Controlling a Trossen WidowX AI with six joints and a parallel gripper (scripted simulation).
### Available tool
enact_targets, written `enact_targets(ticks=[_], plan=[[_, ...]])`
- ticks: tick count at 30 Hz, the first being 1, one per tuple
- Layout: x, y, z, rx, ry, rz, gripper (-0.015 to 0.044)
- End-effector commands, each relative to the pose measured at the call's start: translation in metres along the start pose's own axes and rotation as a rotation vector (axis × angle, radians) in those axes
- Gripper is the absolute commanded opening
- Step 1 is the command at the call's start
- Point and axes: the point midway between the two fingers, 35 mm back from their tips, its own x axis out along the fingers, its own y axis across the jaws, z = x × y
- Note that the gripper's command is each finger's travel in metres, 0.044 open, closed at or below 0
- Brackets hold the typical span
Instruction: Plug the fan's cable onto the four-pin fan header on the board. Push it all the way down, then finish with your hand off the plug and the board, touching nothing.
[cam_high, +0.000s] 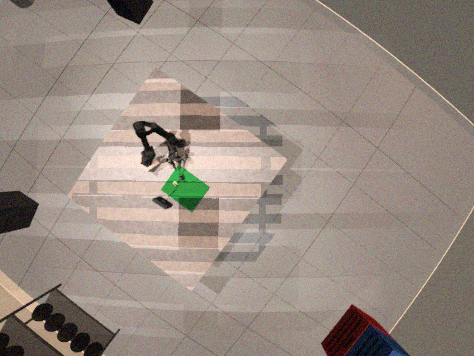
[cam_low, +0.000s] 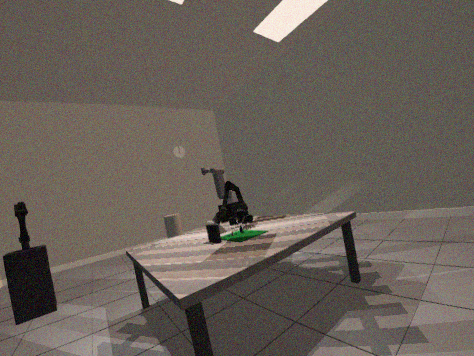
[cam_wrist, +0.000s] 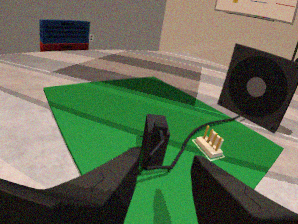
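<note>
The black fan plug (cam_wrist: 156, 140) is upright and slightly tilted over the green board (cam_high: 194, 194) (cam_low: 255, 234) (cam_wrist: 95, 115), close to my left fingertip. Whether its lower end touches the board is unclear. Its thin black cable (cam_wrist: 189, 142) runs to the black fan (cam_high: 162, 202) (cam_low: 213, 233) (cam_wrist: 256, 87), which stands beside the board. The cream four-pin header (cam_high: 175, 183) (cam_wrist: 210, 144) shows bare pins, to the right of the plug in the wrist view. My gripper (cam_wrist: 166, 159) is partly open, its fingers apart and gripping nothing. Contact between the left finger and plug cannot be told.
The table (cam_high: 120, 220) (cam_low: 190, 275) carries the board, fan and arm. In the wrist view the fan rises at the right, behind the header. A blue and red block (cam_wrist: 65, 35) (cam_high: 362, 332) stands far off, away from the table.
</note>
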Motion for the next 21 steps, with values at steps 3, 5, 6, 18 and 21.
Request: enact_targets(ticks=[3,5,6,18,21], plan=[[-0.018,0.002,0.01,0.009,-0.004,0.011,0.014],[-0.023,0.002,0.014,0.009,-0.006,0.013,0.014],[-0.026,0.001,0.015,0.009,-0.007,0.014,0.014],[-0.038,-0.004,0.03,-0.027,-0.01,-0.029,0.0245],[-0.034,-0.009,0.032,-0.068,0.004,-0.094,0.0324]])
